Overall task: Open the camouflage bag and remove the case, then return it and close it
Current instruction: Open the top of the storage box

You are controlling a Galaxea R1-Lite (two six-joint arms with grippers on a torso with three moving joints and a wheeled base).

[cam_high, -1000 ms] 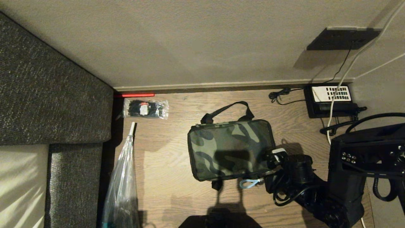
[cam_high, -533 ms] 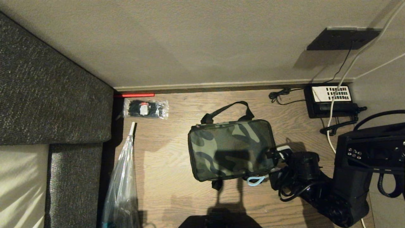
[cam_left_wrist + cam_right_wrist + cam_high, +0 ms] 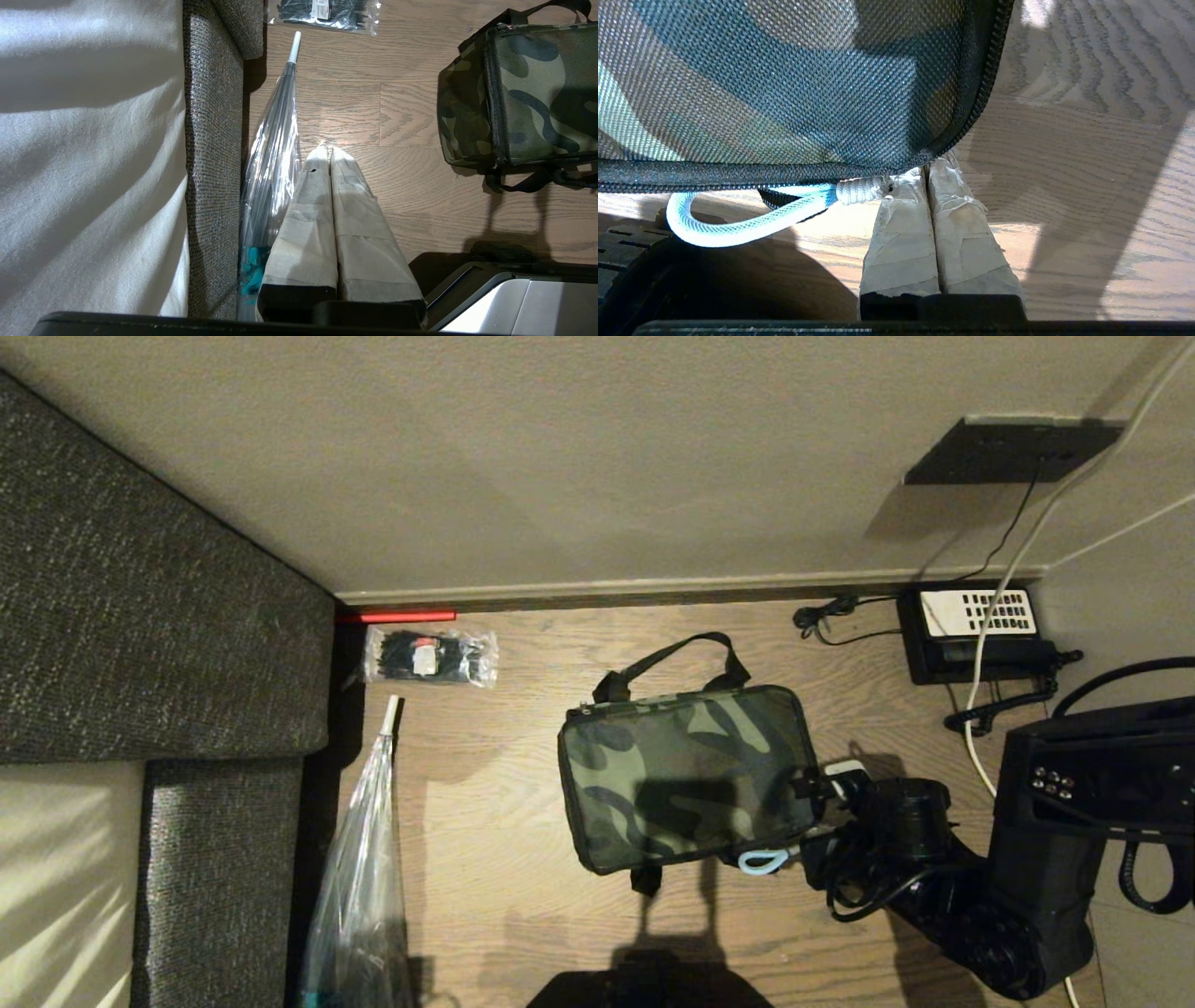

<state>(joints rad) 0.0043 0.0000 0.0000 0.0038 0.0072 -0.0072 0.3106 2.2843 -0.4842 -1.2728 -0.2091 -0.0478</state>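
On the wooden floor, the zipped camouflage bag lies at centre. At its four o'clock corner the right gripper is closed beside a blue zipper loop, whether pinching it unclear. Left gripper, jaws together, holds nothing.

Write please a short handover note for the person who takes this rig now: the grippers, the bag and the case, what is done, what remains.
Right gripper: shut, at the near right corner of the camouflage bag, on the zipper beside its blue pull loop; whether it grips the pull cannot be told.
Left gripper: shut, parked above the floor beside the folded umbrella, holding nothing.
The bag lies flat on the wooden floor, lid down.
Case: not visible.
Done: cannot be told.
Left: cannot tell which zipper pass this is, opening or closing.
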